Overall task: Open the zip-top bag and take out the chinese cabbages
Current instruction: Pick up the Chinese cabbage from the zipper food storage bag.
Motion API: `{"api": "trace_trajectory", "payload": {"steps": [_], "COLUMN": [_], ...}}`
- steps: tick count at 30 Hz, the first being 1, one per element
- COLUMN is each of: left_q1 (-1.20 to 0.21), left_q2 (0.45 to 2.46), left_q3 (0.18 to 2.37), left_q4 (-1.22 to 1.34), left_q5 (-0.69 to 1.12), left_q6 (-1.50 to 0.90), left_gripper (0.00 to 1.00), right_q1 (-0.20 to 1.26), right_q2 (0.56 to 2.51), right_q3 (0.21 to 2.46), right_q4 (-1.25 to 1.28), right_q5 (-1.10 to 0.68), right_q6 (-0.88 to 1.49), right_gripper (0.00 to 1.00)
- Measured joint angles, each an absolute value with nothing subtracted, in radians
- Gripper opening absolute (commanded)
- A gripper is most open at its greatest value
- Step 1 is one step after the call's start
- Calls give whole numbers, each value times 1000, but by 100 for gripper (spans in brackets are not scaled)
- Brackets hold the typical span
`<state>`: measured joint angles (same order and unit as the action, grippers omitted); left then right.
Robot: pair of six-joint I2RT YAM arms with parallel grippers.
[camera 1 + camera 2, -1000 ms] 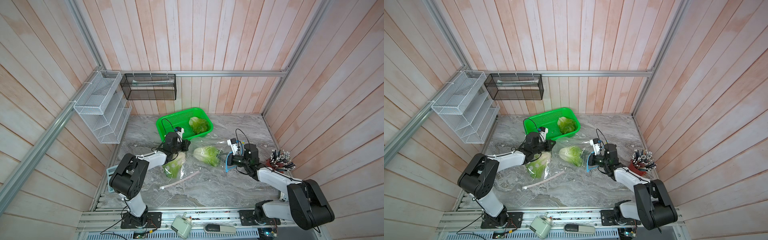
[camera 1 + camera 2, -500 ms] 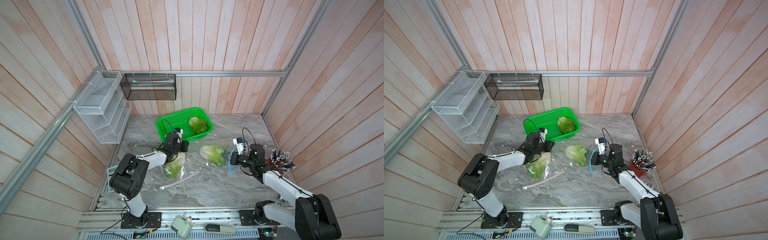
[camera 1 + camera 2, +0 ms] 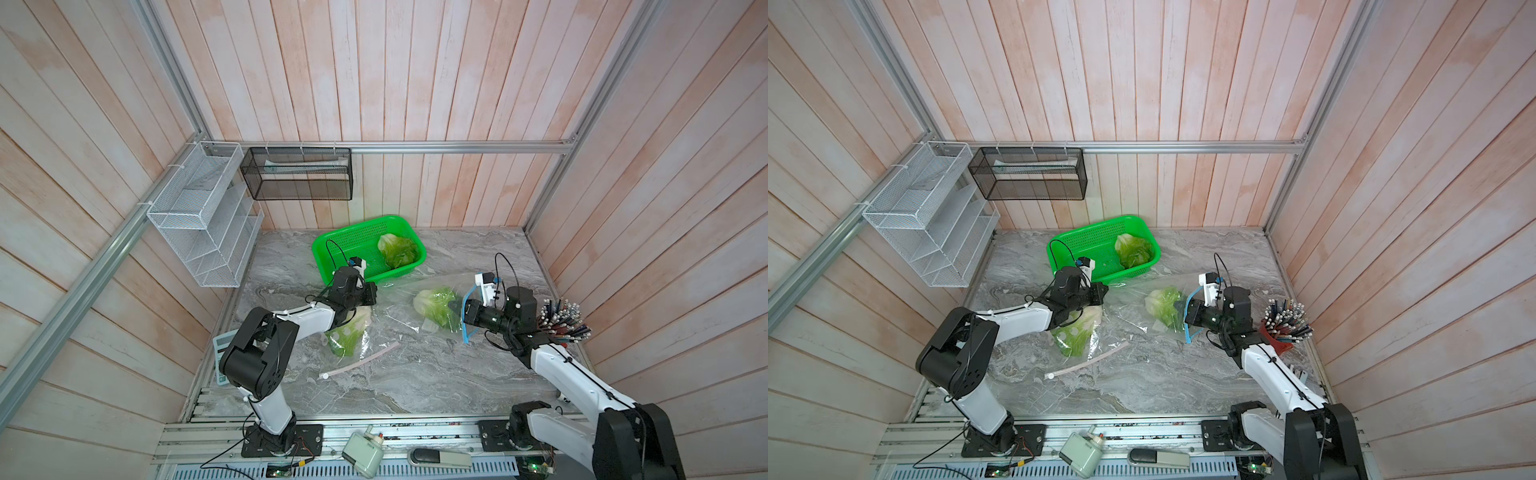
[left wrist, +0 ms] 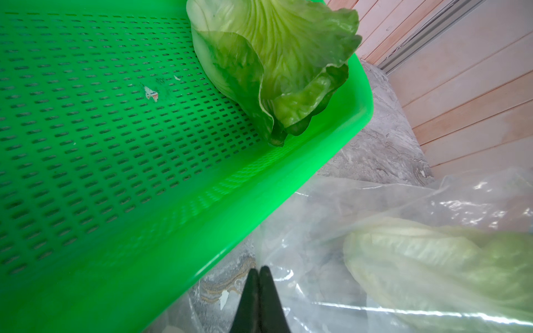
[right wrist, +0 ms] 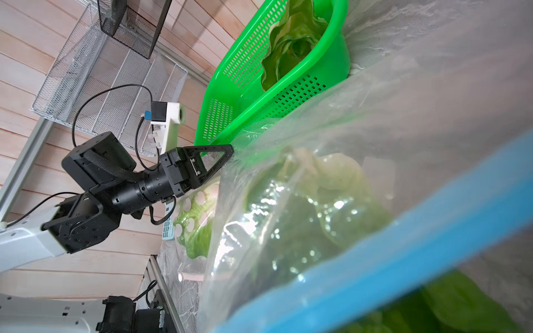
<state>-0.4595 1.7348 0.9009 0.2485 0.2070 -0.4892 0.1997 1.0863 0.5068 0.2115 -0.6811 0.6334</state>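
Note:
The clear zip-top bag (image 3: 399, 299) with a blue zip strip (image 5: 403, 253) is stretched across the table between both arms. One chinese cabbage (image 3: 436, 305) (image 3: 1165, 305) lies inside it. My left gripper (image 3: 372, 294) (image 4: 259, 269) is shut, pinching the bag's far corner beside the green basket (image 3: 332, 249). My right gripper (image 3: 457, 309) is shut on the blue zip edge; its jaws are hidden in the right wrist view. A second cabbage (image 3: 397, 249) (image 4: 274, 63) lies in the basket. A third cabbage (image 3: 349, 334), in film with round holes, lies under my left wrist.
A holder full of pens (image 3: 561, 322) stands close behind my right wrist. A pale pink tube (image 3: 361, 363) lies on the marble in front. A calculator (image 3: 218, 353) sits at the left edge. A white wire rack (image 3: 199, 216) and a black mesh basket (image 3: 297, 174) hang on the walls.
My right gripper has moved to the right with the blue zip edge, dragging the bag and the cabbage inside along. The left gripper has stayed beside the basket.

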Motion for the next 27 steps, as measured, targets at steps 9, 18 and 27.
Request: {"api": "trace_trajectory", "payload": {"steps": [9, 18, 27], "left_q1": [-461, -461, -464], "left_q2": [1734, 1731, 1729], "left_q3": [901, 901, 898], "left_q4": [237, 231, 229], "left_q5": [178, 149, 130], "left_q6": [-489, -482, -478], "left_gripper": [0, 0, 0], "right_q1": [205, 153, 59], "right_q2": [1039, 942, 868], "right_q3": [542, 542, 544], "right_q4": [126, 72, 0], "right_q5": [-610, -603, -634], "right_q6": [644, 666, 667], "right_gripper": [0, 0, 0]}}
